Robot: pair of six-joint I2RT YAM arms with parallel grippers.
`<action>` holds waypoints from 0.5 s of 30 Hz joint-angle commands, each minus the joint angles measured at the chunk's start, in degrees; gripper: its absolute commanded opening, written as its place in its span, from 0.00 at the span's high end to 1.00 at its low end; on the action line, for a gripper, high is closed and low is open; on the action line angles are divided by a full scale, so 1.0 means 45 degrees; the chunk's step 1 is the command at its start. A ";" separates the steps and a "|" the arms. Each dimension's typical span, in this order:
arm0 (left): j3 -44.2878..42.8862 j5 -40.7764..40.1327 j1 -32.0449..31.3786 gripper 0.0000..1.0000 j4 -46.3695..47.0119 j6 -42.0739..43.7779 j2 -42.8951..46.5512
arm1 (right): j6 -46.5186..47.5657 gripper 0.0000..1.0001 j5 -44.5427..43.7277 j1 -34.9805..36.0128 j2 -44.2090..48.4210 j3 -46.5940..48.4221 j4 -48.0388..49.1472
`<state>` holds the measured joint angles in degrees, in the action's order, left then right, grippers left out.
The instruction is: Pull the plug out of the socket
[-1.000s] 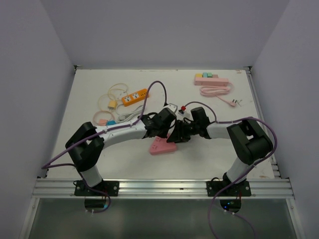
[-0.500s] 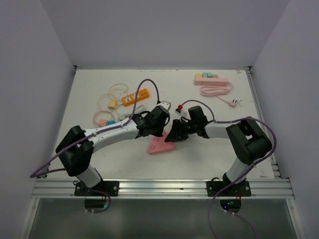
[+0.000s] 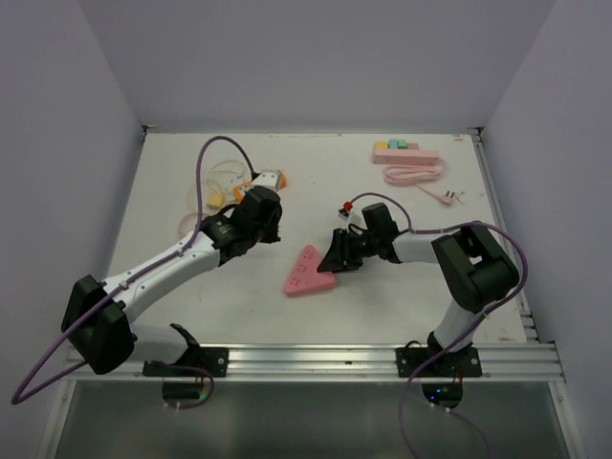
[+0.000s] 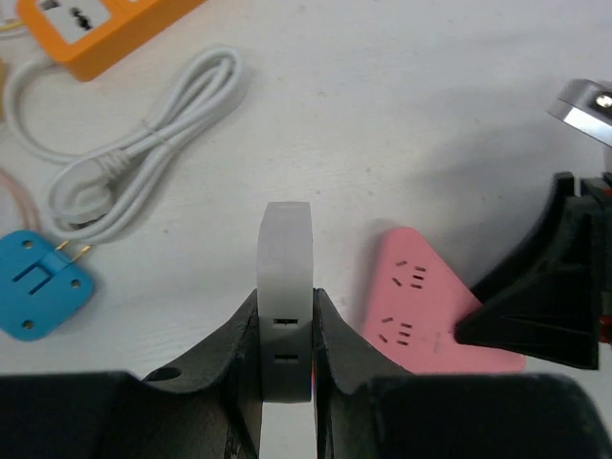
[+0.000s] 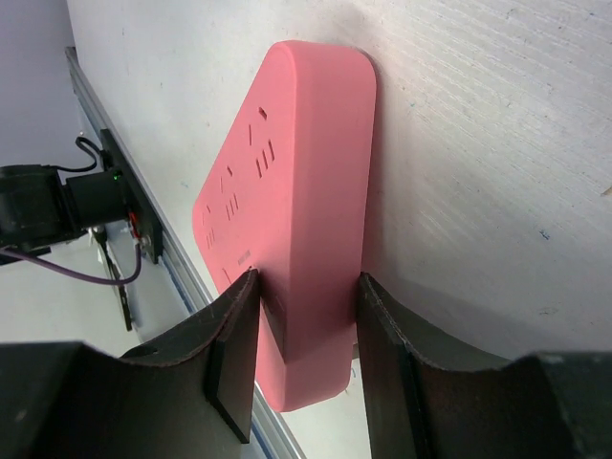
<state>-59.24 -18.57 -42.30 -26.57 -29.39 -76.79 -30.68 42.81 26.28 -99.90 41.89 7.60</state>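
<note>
The pink triangular socket (image 3: 308, 273) lies flat on the table, its slots bare. My right gripper (image 3: 337, 256) is shut on its right corner; in the right wrist view the gripper (image 5: 306, 354) clamps the pink socket (image 5: 296, 201) between both fingers. My left gripper (image 3: 266, 228) is up and left of the socket, apart from it. In the left wrist view this gripper (image 4: 285, 301) is shut on a white plug (image 4: 285, 258), held above the table, with the socket (image 4: 426, 311) to its right.
An orange power strip (image 3: 260, 182), a coiled white cable (image 4: 143, 158) and a blue adapter (image 4: 38, 287) lie at the back left. A pink power strip (image 3: 405, 151) with its coiled cord (image 3: 413, 174) lies at the back right.
My left arm has swung left and back from the socket, carrying the white plug away from it. My right gripper has stayed clamped on the socket.
</note>
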 commanded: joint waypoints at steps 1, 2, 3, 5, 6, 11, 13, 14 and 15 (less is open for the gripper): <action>0.0508 -0.0600 0.1292 1.00 0.0336 -0.0071 0.1126 | 0.1290 1.00 -0.2892 -0.0020 -0.0672 -0.0402 -0.1649; 0.0625 -0.0562 0.2050 1.00 0.0395 -0.0071 0.1302 | 0.1290 1.00 -0.2872 -0.0020 -0.0652 -0.0402 -0.1629; 0.0858 -0.0271 0.2540 1.00 0.0512 -0.0091 0.1632 | 0.1290 1.00 -0.2853 -0.0020 -0.0652 -0.0402 -0.1629; 0.1094 0.0178 0.4039 1.00 0.0902 -0.0168 0.1850 | 0.1270 1.00 -0.2833 -0.0020 -0.0691 -0.0402 -0.1590; 0.1308 0.0761 0.4591 1.00 0.1020 -0.0246 0.1947 | 0.1270 1.00 -0.2814 -0.0001 -0.0672 -0.0402 -0.1590; 0.1700 0.2366 0.7519 0.99 0.2113 -0.0714 0.1539 | 0.1270 1.00 -0.2774 -0.0020 -0.0652 -0.0422 -0.1551; 0.1720 0.3127 0.8109 0.97 0.2600 -0.0852 0.0896 | 0.1270 1.00 -0.2774 -0.0020 -0.0672 -0.0422 -0.1532; 0.1701 0.3459 0.8692 0.97 0.2777 -0.1065 0.0623 | 0.1270 1.00 -0.2774 -0.0020 -0.0691 -0.0422 -0.1532; 0.1700 0.4061 0.9007 0.97 0.2933 -0.1164 0.0059 | 0.1270 1.00 -0.2774 -0.0020 -0.0691 -0.0403 -0.1551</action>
<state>-52.10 -8.43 -5.74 -19.75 -31.88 -72.40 -30.68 42.83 26.28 -99.90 41.89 7.60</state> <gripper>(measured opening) 0.243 0.429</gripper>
